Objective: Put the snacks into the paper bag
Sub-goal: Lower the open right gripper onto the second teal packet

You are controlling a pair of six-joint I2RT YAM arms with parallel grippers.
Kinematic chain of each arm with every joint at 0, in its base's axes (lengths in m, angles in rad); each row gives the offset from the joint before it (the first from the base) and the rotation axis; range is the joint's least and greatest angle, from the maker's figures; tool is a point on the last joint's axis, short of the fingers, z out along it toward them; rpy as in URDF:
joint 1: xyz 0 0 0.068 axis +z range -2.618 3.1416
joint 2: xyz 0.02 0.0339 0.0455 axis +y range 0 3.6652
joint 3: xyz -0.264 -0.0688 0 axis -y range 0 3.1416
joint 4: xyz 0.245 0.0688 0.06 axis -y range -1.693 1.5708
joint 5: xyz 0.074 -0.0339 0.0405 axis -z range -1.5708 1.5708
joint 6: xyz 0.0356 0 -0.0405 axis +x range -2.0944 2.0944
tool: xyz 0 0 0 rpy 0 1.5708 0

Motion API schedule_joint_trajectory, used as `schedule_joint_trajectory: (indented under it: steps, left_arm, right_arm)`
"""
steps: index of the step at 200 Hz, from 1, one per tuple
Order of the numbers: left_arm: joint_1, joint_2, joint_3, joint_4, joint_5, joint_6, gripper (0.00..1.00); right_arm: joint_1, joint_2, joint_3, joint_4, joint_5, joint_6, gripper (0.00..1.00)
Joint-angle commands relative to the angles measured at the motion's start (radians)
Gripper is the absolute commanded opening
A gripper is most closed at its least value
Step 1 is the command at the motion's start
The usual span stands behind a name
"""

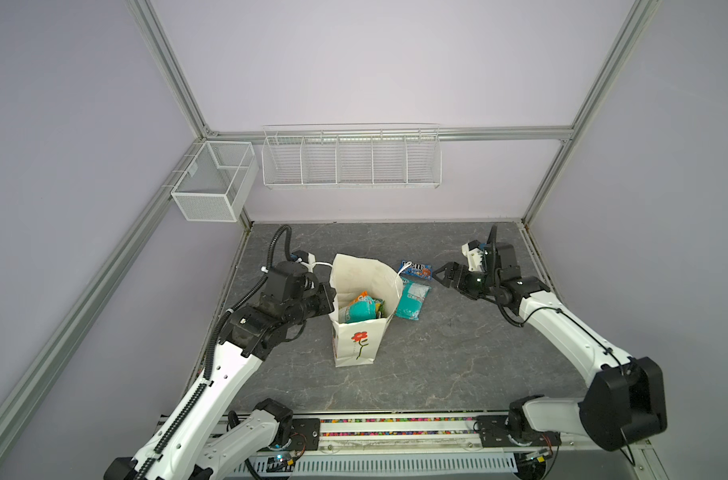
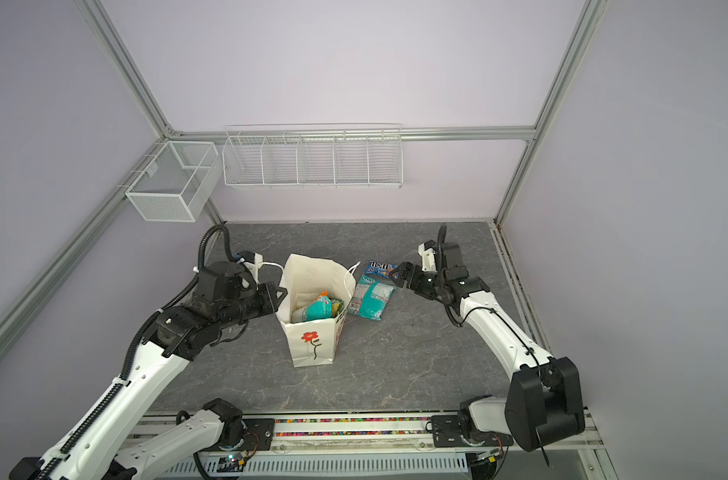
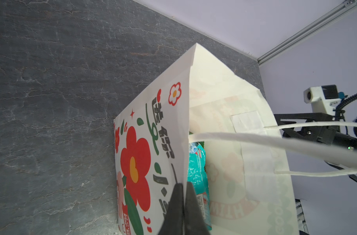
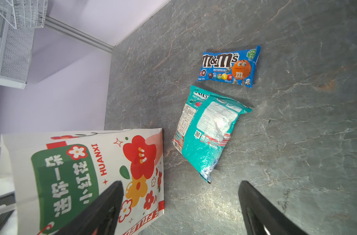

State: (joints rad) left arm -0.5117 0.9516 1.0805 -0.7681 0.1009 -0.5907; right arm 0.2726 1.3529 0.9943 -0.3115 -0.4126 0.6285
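Observation:
The white paper bag (image 1: 356, 343) (image 2: 312, 347) stands upright and open mid-table, its red flower facing the front. My left gripper (image 1: 331, 297) (image 2: 280, 293) (image 3: 184, 186) is shut on the bag's left rim, one finger outside the wall and one inside. Inside the paper bag (image 3: 145, 132) lie several snacks: a teal packet (image 1: 360, 311) (image 3: 196, 173), an orange one (image 1: 364, 296) and a yellow-green one (image 1: 379, 307). On the table right of the bag lie another teal bag (image 1: 412, 300) (image 2: 370, 300) (image 4: 210, 130) and, behind it, a blue M&M's pack (image 1: 416, 269) (image 2: 381, 268) (image 4: 228, 66). My right gripper (image 1: 439, 276) (image 2: 396, 274) (image 4: 180, 183) is open and empty, just right of both.
Two white wire baskets hang on the back wall, a mesh box (image 1: 214, 187) at the left and a long divided rack (image 1: 351, 160). Aluminium frame posts (image 1: 549, 174) border the dark stone tabletop (image 1: 457, 353). The arms' base rail (image 1: 395, 428) runs along the front edge.

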Motion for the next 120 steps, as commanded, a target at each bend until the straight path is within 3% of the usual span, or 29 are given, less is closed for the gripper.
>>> schedule_joint_trajectory:
  steps: [1,120]
  left_arm:
    - [-0.005,-0.010,-0.004,0.043,-0.015,0.006,0.00]
    - [-0.005,-0.001,-0.007,0.046,-0.018,0.009,0.00]
  right_arm:
    - [-0.016,0.026,-0.031,0.069,-0.069,0.046,0.92]
    - [-0.061,0.194,-0.109,0.257,-0.187,0.157,0.97]
